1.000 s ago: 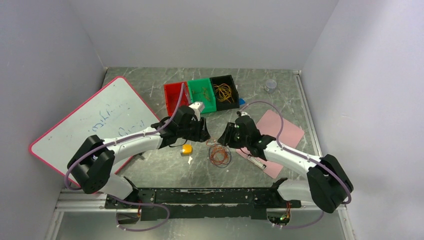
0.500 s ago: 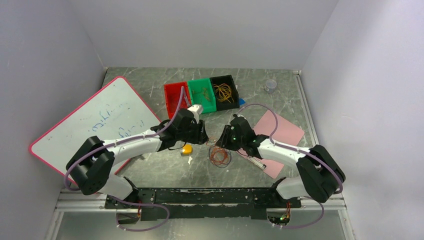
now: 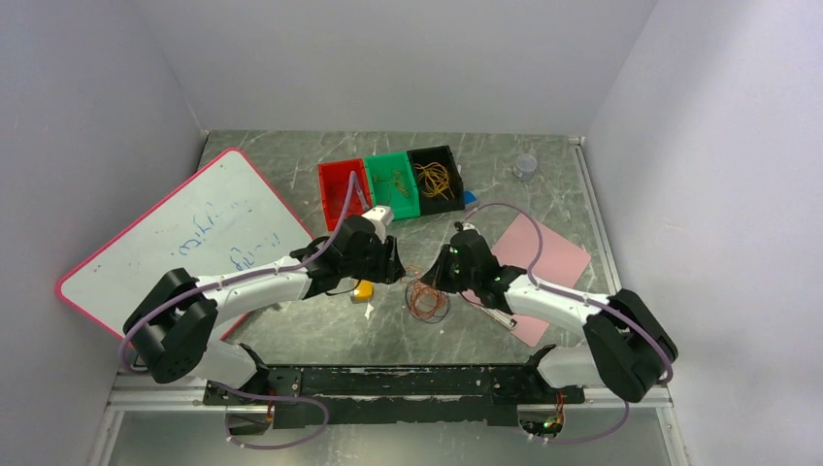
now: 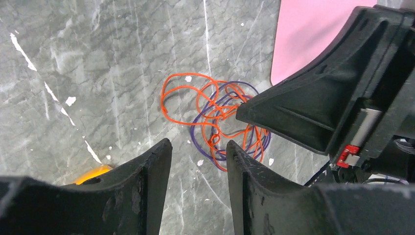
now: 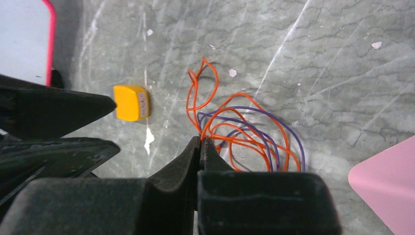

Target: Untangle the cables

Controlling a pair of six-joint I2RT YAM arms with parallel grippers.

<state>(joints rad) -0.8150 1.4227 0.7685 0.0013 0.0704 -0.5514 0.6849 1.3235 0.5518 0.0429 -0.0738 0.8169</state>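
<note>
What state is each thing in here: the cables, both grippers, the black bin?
cables: orange and purple strands tangled, lying on the table.
left gripper: jaws open, empty, hovering beside the tangle.
right gripper: jaws shut, apparently pinching an orange strand.
black bin: holding loose yellow wires.

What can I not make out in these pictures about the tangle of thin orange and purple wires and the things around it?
- Right wrist view: whether the shut right gripper pinches a strand of the orange and purple wire tangle; its own tips cover that spot.
- Left wrist view: the tangle's right side, hidden behind the right gripper's black body.
- Top view: the writing on the pink-rimmed whiteboard, too small to read.
</note>
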